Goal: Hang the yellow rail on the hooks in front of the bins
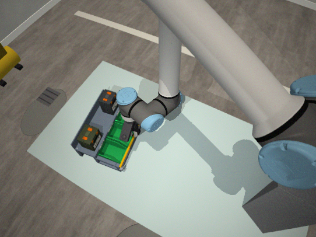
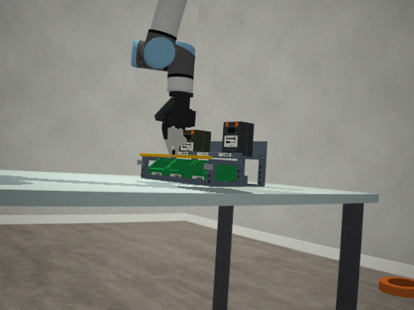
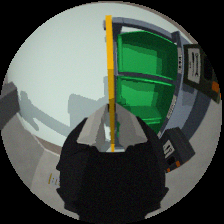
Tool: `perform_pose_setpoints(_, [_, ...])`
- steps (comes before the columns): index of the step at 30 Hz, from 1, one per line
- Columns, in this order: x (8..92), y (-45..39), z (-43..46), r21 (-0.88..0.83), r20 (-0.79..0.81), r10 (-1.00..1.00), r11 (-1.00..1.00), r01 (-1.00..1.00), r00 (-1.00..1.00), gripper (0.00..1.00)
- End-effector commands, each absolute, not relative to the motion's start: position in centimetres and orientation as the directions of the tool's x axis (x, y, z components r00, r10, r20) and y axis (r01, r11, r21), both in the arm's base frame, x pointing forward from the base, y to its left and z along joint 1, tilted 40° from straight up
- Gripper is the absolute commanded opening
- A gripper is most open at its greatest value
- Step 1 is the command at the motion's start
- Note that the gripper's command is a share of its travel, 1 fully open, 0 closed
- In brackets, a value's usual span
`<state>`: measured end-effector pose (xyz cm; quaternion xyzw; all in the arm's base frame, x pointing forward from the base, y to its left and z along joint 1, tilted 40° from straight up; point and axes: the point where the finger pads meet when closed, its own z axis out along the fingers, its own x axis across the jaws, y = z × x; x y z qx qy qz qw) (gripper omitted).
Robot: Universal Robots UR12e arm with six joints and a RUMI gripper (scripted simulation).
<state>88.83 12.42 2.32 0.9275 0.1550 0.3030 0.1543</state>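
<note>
The yellow rail (image 1: pixel 127 151) lies along the front edge of the grey rack, just in front of the green bins (image 1: pixel 115 142). In the side view the rail (image 2: pixel 175 156) runs level along the top front of the rack, above the hooks (image 2: pixel 208 166). My gripper (image 2: pixel 173 152) is shut on the rail near its middle. In the wrist view the rail (image 3: pixel 108 75) runs straight up from between my fingers, beside the green bins (image 3: pixel 142 80). I cannot tell whether the rail sits between the end plates or on them.
The grey rack (image 1: pixel 99 129) also carries two dark boxes with orange tops (image 1: pixel 106 101) (image 1: pixel 88 137) behind the bins. The rack stands on a pale table (image 1: pixel 163 164). An orange ring (image 2: pixel 397 285) lies on the floor at the right.
</note>
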Motion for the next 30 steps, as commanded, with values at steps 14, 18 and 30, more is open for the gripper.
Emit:
perform_pose_setpoints(14, [88.98,12.42,2.23,0.380,0.515,0.381,-0.905,0.193,0.768,0.00])
perform_pose_setpoints(18, [89.01,12.41,2.19,0.380,0.515,0.381,-0.905,0.193,0.768,0.00])
perform_pose_setpoints(30, [89.06,12.39,2.13,0.380,0.515,0.381,-0.905,0.193,0.768,0.00])
